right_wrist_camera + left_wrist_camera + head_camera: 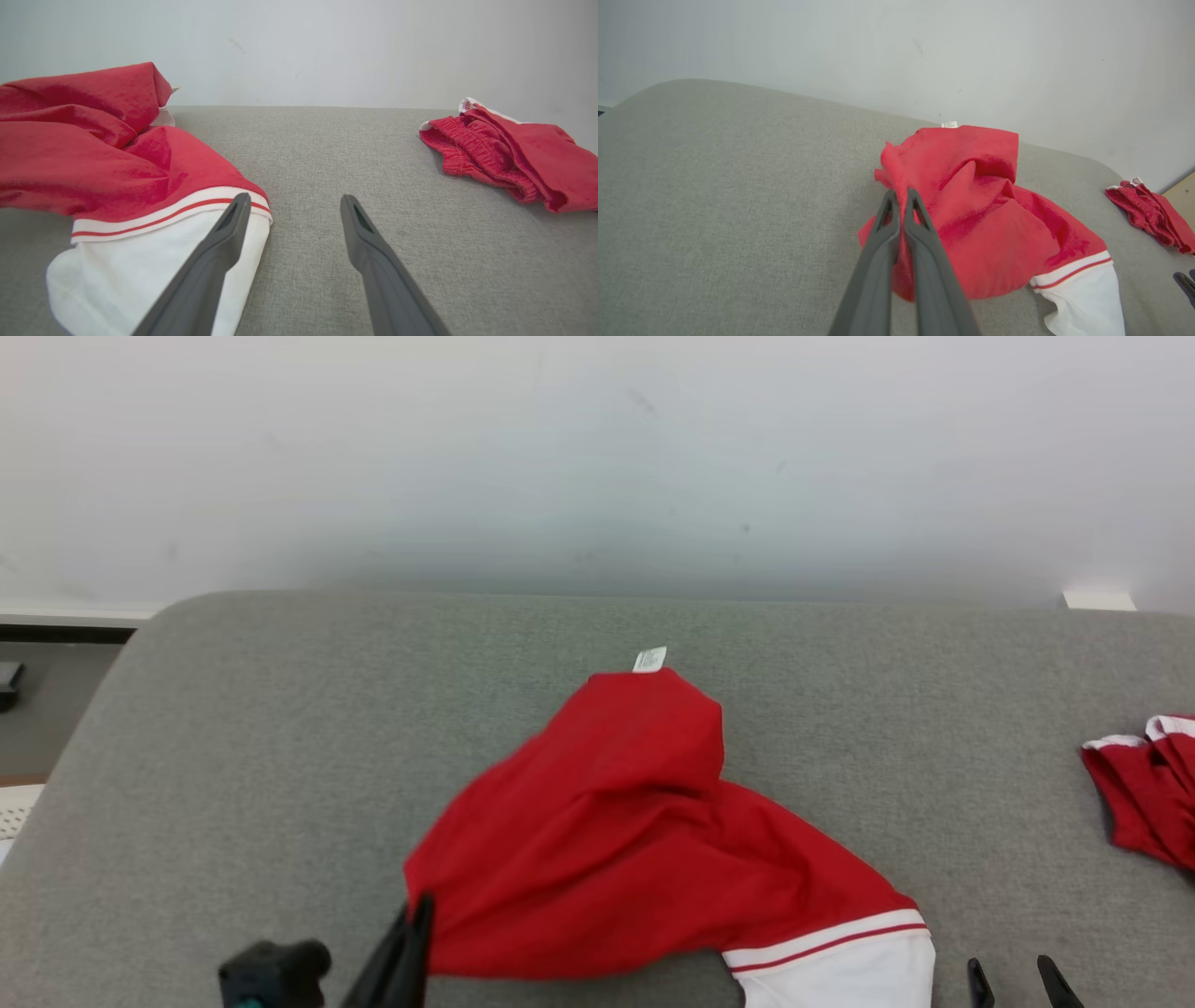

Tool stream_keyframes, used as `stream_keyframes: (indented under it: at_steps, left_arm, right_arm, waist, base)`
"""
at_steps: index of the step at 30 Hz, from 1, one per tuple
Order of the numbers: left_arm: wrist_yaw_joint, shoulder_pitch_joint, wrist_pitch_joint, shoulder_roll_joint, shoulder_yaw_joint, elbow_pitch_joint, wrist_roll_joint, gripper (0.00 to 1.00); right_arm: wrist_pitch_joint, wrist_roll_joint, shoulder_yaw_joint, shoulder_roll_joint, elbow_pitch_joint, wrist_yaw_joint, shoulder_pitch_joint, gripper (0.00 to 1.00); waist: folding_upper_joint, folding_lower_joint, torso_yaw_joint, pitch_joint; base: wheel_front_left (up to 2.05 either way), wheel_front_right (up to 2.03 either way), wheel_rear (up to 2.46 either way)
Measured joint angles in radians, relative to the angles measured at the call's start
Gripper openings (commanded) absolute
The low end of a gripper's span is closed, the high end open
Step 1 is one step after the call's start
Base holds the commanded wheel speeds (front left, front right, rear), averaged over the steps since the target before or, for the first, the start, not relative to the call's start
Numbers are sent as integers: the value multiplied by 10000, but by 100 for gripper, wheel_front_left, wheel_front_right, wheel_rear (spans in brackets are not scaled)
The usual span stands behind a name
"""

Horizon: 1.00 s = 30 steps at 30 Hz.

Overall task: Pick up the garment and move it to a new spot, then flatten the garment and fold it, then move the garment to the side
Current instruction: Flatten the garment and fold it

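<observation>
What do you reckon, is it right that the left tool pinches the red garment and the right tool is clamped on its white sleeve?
Not quite. The left tool does pinch the red garment, but the right tool is open and holds nothing: the right wrist view shows it spread wide beside the white sleeve.

Garment [616, 840] on pad [280, 756] centre — second garment [1144, 789] well apart, right edge.

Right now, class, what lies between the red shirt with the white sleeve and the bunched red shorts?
Bare grey fabric cushion, with the open fingers of the right gripper over its near part, seen in the right wrist view.
</observation>
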Motion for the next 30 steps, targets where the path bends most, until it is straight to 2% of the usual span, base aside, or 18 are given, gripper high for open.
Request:
stream_keyframes:
  at_steps: [3,6,9,15,16,17,18,19,23,30]
  left_arm:
    - [249,613,203,35,-88,-176,-159,0]
    - [330,865,203,27,-17,314,-366,0]
    - [203,851,-98,-142,107,1269,-506,0]
    - [-556,34,-991,-913,52,3866,-456,2]
    - [-698,-160,-1139,-1049,86,4312,-456,10]
    - [-800,-364,-1237,-1225,150,4761,-510,39]
    - [-928,-580,-1262,-1294,2,5239,-399,74]
    - [-1060,-756,-1335,-1361,-33,5653,-322,100]
    - [-1440,-1497,-1590,-1605,12,6947,-128,100]
    - [-1461,-1825,-1801,-1661,259,8184,629,100]
  right_arm:
    - [0,-2,23,0,-6,0,-3,100]
    - [0,-8,81,-4,2,0,-13,100]
    - [0,-8,161,-40,12,0,-53,100]
    - [0,-8,261,-86,19,0,-235,100]
    - [0,-8,240,-94,27,0,-235,100]
    - [0,-8,251,-92,35,0,-238,100]
    - [0,-8,280,-92,48,0,-249,100]
    - [0,-8,314,-96,61,0,-265,100]
    - [0,-8,305,-125,79,0,-407,100]
    - [0,-8,226,-148,98,0,-414,100]
  waist:
    - [0,0,178,-85]
    - [0,0,208,-108]
    - [0,0,146,-32]
    - [0,0,-112,245]
    - [0,0,-149,308]
    - [0,0,-177,368]
    - [0,1,-212,420]
    - [0,1,-253,468]
    - [0,1,-387,617]
    - [0,1,-494,524]
  base:
    - [0,0,0]
    - [0,0,0]
    - [0,0,0]
    - [0,0,0]
    - [0,0,0]
    - [0,0,0]
    - [0,0,0]
    - [0,0,0]
    - [0,0,0]
    - [0,0,0]
